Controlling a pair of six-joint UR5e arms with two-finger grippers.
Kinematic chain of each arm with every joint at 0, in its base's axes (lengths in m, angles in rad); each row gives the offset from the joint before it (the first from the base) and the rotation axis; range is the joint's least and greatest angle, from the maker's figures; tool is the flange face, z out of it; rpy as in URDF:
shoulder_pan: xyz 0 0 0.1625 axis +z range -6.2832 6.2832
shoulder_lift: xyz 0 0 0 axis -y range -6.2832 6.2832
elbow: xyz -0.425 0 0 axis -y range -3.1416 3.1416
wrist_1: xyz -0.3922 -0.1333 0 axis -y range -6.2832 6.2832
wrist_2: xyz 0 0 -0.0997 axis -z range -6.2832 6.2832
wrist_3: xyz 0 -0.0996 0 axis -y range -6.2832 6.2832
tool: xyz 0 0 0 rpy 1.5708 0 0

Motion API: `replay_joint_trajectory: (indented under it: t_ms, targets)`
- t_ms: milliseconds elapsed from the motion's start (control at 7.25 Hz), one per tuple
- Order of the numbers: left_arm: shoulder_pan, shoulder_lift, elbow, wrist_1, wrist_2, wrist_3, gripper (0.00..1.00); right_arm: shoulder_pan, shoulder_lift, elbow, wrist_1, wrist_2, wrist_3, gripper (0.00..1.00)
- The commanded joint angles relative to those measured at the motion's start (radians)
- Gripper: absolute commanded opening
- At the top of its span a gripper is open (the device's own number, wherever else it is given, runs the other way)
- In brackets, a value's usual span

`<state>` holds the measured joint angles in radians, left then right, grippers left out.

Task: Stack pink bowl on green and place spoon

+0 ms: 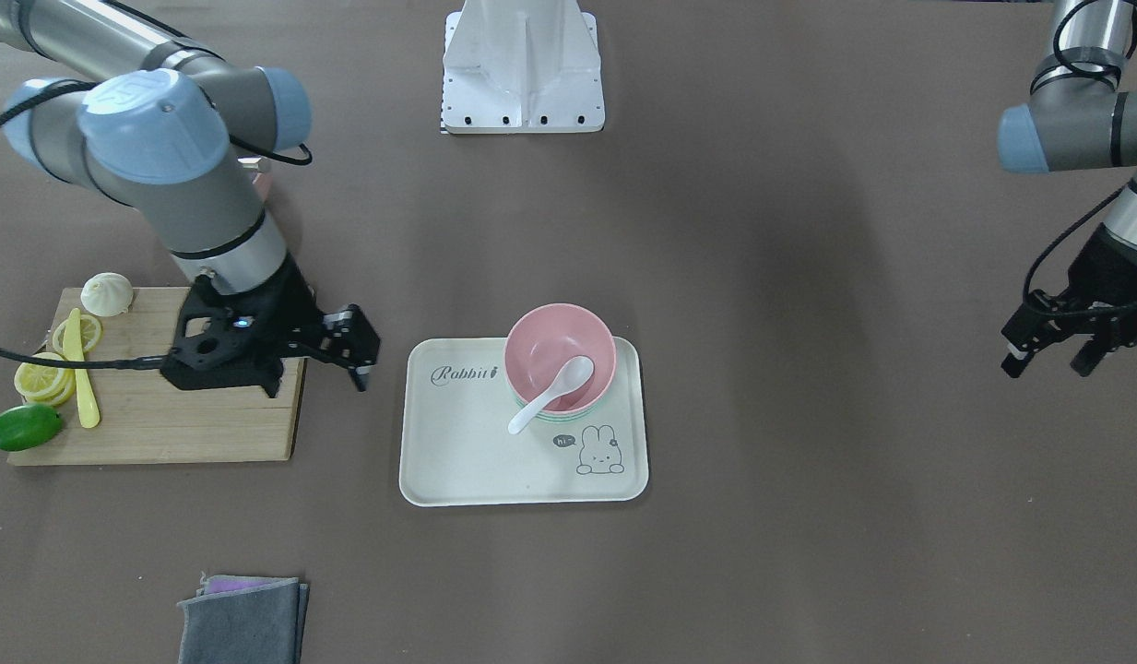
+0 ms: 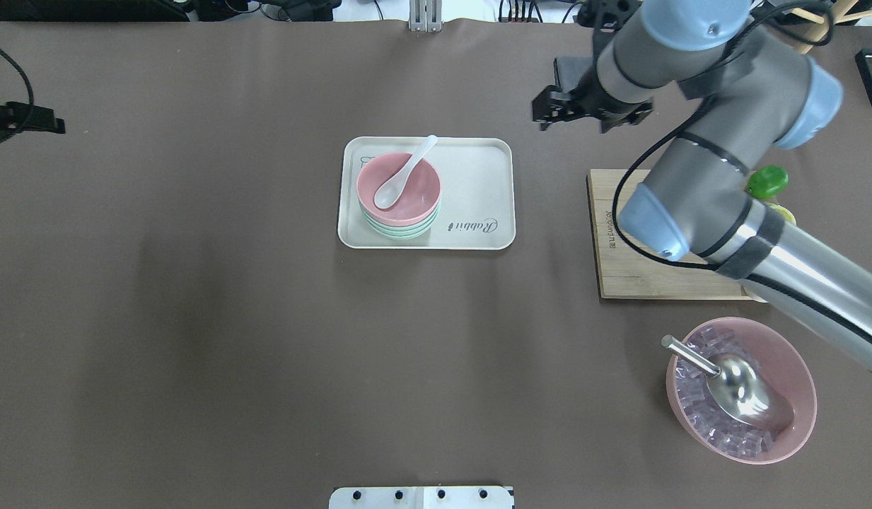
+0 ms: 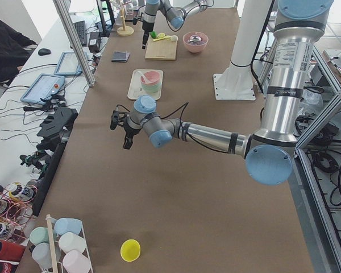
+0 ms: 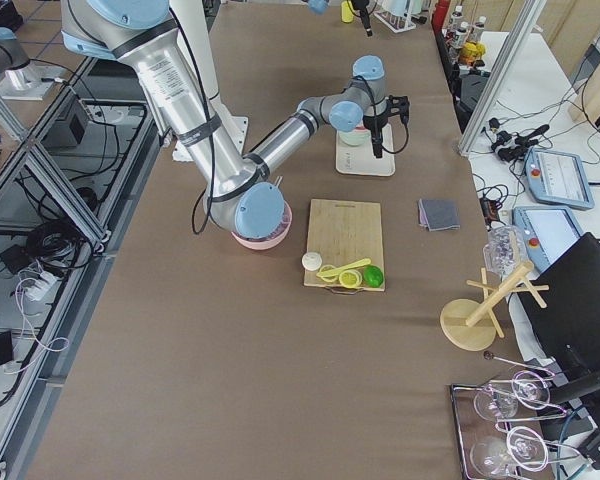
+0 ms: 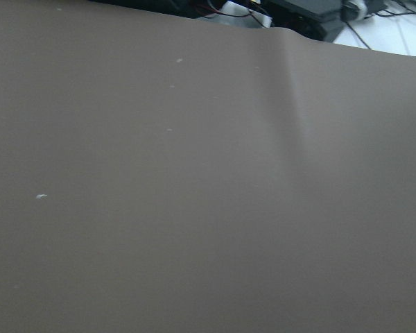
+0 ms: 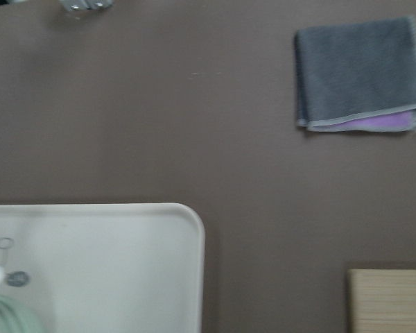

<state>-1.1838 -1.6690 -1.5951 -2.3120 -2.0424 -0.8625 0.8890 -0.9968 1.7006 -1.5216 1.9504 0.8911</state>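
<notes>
Pink bowl (image 1: 542, 343) sits nested on green bowl (image 2: 401, 230) on the tray (image 1: 476, 452), with spoon (image 1: 548, 398) leaning inside. It looks light, rigid and slick, so grip the handle. Left gripper (image 1: 1052, 358) is released and empty. Right gripper (image 1: 354, 349): cannot tell.

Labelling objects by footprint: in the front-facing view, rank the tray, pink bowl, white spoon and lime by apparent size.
1. tray
2. pink bowl
3. lime and white spoon look alike: spoon longer, lime wider.

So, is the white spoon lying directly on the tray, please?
No, the white spoon rests in the pink bowl, its handle leaning over the rim.
</notes>
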Motion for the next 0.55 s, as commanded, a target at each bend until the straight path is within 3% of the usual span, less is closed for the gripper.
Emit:
replay_joint_trajectory:
  t_ms: [0, 276, 414]
  targets:
    - [-0.141, 0.070, -0.002, -0.001, -0.101, 0.059, 0.98, 0.135, -0.113, 0.123, -0.302, -0.007, -0.426, 1.00]
    - [-0.189, 0.077, 0.007, 0.064, -0.134, 0.059, 0.98, 0.287, -0.318, 0.171, -0.290, 0.083, -0.614, 1.00]
    - [-0.256, 0.077, 0.007, 0.122, -0.239, 0.173, 0.98, 0.414, -0.430, 0.156, -0.287, 0.166, -0.814, 1.00]
